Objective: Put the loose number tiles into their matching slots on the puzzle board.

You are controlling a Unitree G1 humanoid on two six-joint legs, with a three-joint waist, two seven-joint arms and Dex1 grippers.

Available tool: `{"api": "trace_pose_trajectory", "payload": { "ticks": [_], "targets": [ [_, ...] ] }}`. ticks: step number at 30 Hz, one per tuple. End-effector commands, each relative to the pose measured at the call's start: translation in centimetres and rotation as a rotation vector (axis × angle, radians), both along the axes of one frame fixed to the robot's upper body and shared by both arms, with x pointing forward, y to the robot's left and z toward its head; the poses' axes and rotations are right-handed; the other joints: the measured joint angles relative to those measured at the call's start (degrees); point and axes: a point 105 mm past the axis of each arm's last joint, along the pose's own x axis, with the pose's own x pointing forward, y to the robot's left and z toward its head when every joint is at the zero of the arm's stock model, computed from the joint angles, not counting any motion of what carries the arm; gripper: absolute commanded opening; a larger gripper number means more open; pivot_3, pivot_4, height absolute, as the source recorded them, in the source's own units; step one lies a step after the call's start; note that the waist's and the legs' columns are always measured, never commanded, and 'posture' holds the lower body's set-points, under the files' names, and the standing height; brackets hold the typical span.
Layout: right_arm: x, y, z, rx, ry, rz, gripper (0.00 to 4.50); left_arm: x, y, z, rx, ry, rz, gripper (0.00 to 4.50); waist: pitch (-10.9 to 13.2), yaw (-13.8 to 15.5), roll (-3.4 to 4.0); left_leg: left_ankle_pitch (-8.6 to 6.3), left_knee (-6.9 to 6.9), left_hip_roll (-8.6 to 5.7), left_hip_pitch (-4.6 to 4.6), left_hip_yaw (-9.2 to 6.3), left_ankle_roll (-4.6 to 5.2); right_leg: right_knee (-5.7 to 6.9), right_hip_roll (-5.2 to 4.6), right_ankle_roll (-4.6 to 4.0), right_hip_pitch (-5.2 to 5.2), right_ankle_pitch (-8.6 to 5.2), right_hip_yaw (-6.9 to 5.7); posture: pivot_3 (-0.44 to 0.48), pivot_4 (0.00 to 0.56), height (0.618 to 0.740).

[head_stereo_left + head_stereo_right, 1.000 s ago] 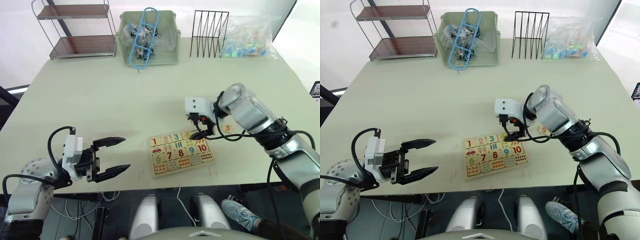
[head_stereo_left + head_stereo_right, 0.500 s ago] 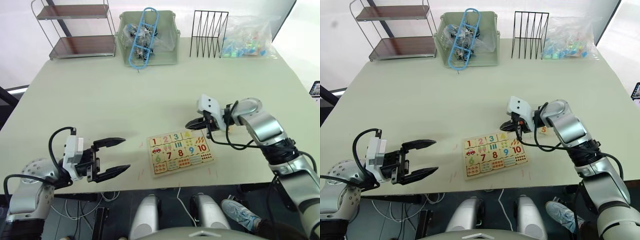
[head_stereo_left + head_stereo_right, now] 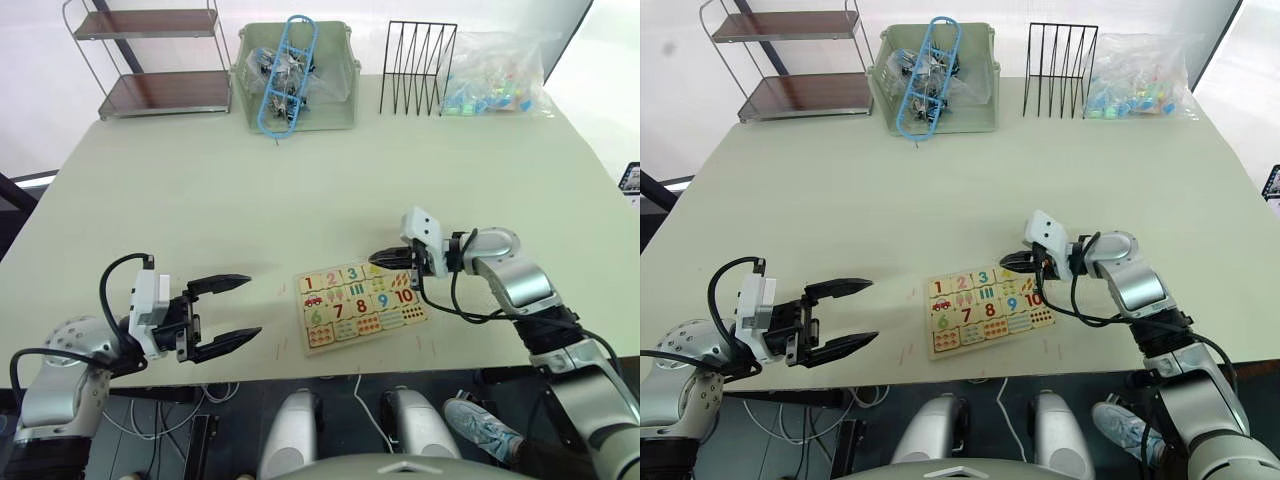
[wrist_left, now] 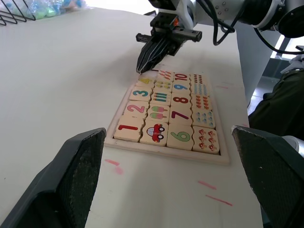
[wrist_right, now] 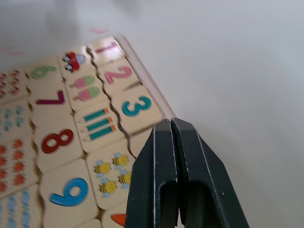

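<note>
My right claw (image 3: pixel 383 259) is pressed together, empty, at the puzzle board (image 3: pixel 364 306)'s 1 o'clock corner over tile 4 (image 4: pixel 146 80). My left claw (image 3: pixel 228 313) hangs apart. Pushing down off-centre could tip that tile from its slot.

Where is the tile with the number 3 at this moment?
The 3 tile sits in the puzzle board, third in the row after 1 and 2, just before the shut right gripper.

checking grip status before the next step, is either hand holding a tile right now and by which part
Nothing is held. The right hand has its fingers shut together and bare at the puzzle board's far end, by the 4 tile. The left hand is open with nothing between its fingers.
</note>
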Motion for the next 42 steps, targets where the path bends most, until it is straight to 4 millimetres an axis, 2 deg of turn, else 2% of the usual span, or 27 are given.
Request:
{"api": "trace_pose_trajectory", "payload": {
  "ticks": [1, 6, 13, 18, 21, 25, 28, 31, 32, 35, 36, 38, 40, 42],
  "targets": [
    [-0.3, 0.0, -0.7, -0.017, -0.003, 0.009, 0.02, 0.1, 0.3, 0.2, 0.002, -0.01, 0.012, 4.5, 0.0, 0.0, 0.0, 0.0, 0.0, 0.0, 0.0, 0.0, 0.0, 0.0, 0.0, 0.0, 0.0, 0.0, 0.0, 0.0, 0.15, 0.74],
    [-0.7, -0.3, -1.4, -0.024, 0.006, -0.001, 0.02, 0.2, 0.2, 0.0, 0.004, -0.004, 0.015, 4.5, 0.0, 0.0, -0.03, 0.0, 0.0, 0.0, 0.09, 0.01, 0.0, -0.01, 0.0, -0.03, 0.1, -0.02, 0.02, 0.0, 0.15, 0.74],
    [-0.1, -0.1, 1.7, 0.132, -0.096, -0.045, 0.02, 0.8, 0.4, -0.7, 0.029, -0.026, 0.07, 4.5, 0.0, 0.0, -0.03, 0.0, 0.0, 0.0, 0.07, 0.0, 0.0, -0.01, 0.0, -0.02, 0.09, -0.01, 0.02, 0.0, 0.15, 0.74],
    [-0.8, -2.0, 3.0, 0.19, -0.13, -0.123, 0.02, 1.2, 0.6, -1.4, 0.026, -0.034, 0.173, 4.5, 0.0, 0.2, -0.03, 0.0, -0.01, -0.01, 0.04, -0.01, 0.0, -0.03, -0.02, 0.05, 0.1, 0.02, 0.02, 0.0, 0.15, 0.74],
    [-1.1, -3.5, 3.0, 0.199, -0.142, -0.195, 0.02, 1.3, 0.7, -1.2, -0.033, -0.011, 0.219, 4.5, 0.0, 0.2, -0.04, 0.0, 0.0, -0.01, 0.05, -0.01, 0.0, -0.03, -0.02, 0.05, 0.1, 0.02, 0.02, 0.0, 0.15, 0.74],
    [-1.7, -6.4, 2.4, 0.213, -0.128, -0.332, 0.02, 1.8, 1.9, -1.8, -0.032, 0.044, 0.314, 4.5, 0.0, 0.3, -0.04, 0.0, -0.01, -0.01, 0.05, -0.05, 0.0, -0.01, -0.01, 0.04, 0.1, 0.01, 0.01, 0.0, 0.15, 0.74],
    [-1.6, -9.1, 2.3, 0.22, -0.171, -0.472, 0.02, 2.3, 2.7, -1.6, -0.05, 0.06, 0.36, 4.5, 0.0, 0.2, -0.06, 0.0, -0.01, -0.01, 0.04, 0.0, 0.0, -0.04, -0.01, 0.05, 0.1, 0.01, 0.05, 0.0, 0.15, 0.74],
    [-2.6, -12.4, 1.9, 0.229, -0.183, -0.612, 0.02, 2.7, 3.4, -1.5, -0.042, 0.04, 0.409, 4.5, 0.0, 0.2, -0.06, 0.0, 0.0, -0.02, 0.06, 0.0, 0.0, -0.03, -0.01, 0.02, 0.11, -0.02, 0.05, 0.0, 0.15, 0.74],
    [-3.2, -13.4, 1.5, 0.222, -0.177, -0.645, 0.26, 2.7, 3.6, -1.6, -0.045, 0.038, 0.424, 4.5, 0.0, 0.3, -0.07, 0.0, -0.01, -0.02, 0.06, 0.0, 0.0, -0.03, -0.01, 0.03, 0.11, -0.01, 0.05, 0.0, 0.15, 0.74],
    [-5.3, -15.9, 0.5, 0.203, -0.175, -0.721, 1.38, 2.5, 4.0, -2.1, -0.045, 0.043, 0.468, 4.5, 0.0, 0.2, -0.08, 0.0, -0.02, -0.02, 0.07, 0.03, 0.0, -0.03, 0.0, 0.04, 0.11, -0.01, 0.1, 0.0, 0.15, 0.74],
    [-6.0, -16.9, 0.4, 0.199, -0.179, -0.747, 1.56, 2.5, 3.9, -2.2, -0.041, 0.044, 0.479, 4.5, 0.0, 0.2, -0.08, 0.0, -0.02, -0.02, 0.09, 0.02, 0.0, -0.03, 0.0, 0.04, 0.12, -0.01, 0.09, 0.0, 0.15, 0.74],
    [-7.0, -18.9, 0.2, 0.185, -0.185, -0.815, 2.27, 2.4, 3.7, -2.5, -0.035, 0.051, 0.494, 4.5, 0.0, 0.3, -0.08, 0.0, -0.06, -0.02, 0.11, 0.0, 0.0, -0.08, 0.0, 0.05, 0.18, -0.02, 0.08, 0.0, 0.15, 0.74],
    [-8.0, -20.4, 0.2, 0.188, -0.19, -0.852, 3.48, 2.3, 3.5, -2.5, -0.039, 0.053, 0.501, 4.5, 0.0, 0.2, -0.11, 0.0, -0.03, -0.03, 0.11, 0.05, 0.0, -0.11, -0.03, 0.01, 0.19, -0.05, 0.12, 0.0, 0.15, 0.74],
    [-8.9, -21.5, 0.4, 0.195, -0.193, -0.873, 4.3, 2.0, 3.7, -2.4, -0.027, 0.058, 0.498, 4.5, 0.0, 0.1, -0.13, 0.0, -0.01, -0.02, 0.15, 0.06, 0.0, -0.11, -0.03, 0.2, 0.19, -0.16, 0.15, 0.0, 0.15, 0.74]
  ]
}}
